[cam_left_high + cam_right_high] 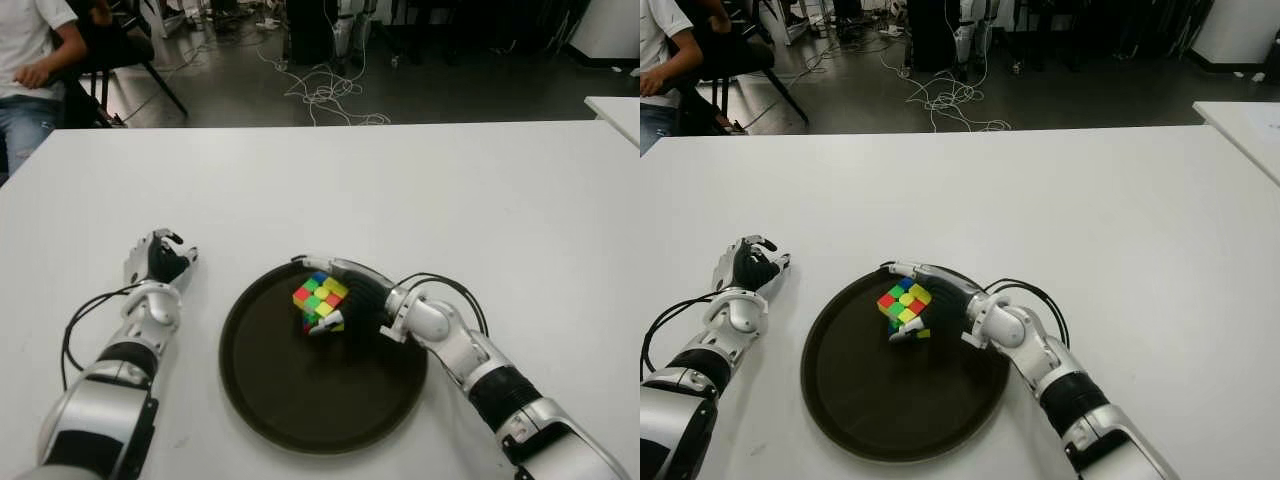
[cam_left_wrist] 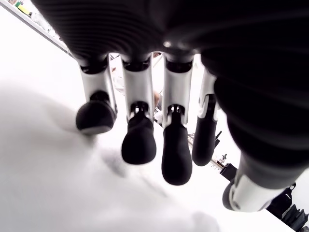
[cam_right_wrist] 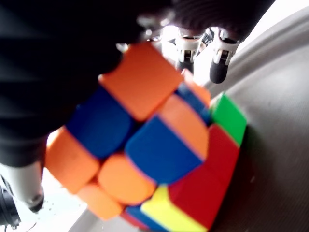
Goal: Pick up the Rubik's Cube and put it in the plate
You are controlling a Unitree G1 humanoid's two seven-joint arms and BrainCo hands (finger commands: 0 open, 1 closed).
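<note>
Already over the dark round plate: Rubik's Cube clasped in right hand (cube level). Risk: tumbling past the rim if dropped. Left hand beside plate, fingers loose, holding nothing.

Rubik's Cube underside hidden by right robot hand

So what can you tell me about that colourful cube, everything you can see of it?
The Rubik's Cube is a scrambled puzzle of glossy, plastic-looking squares: yellow, green, red and blue on top, orange and blue in the right wrist view. It sits level over the far part of the dark round plate, whether touching it I cannot tell. The right hand wraps it from the right, fingers curled around its sides.
</note>
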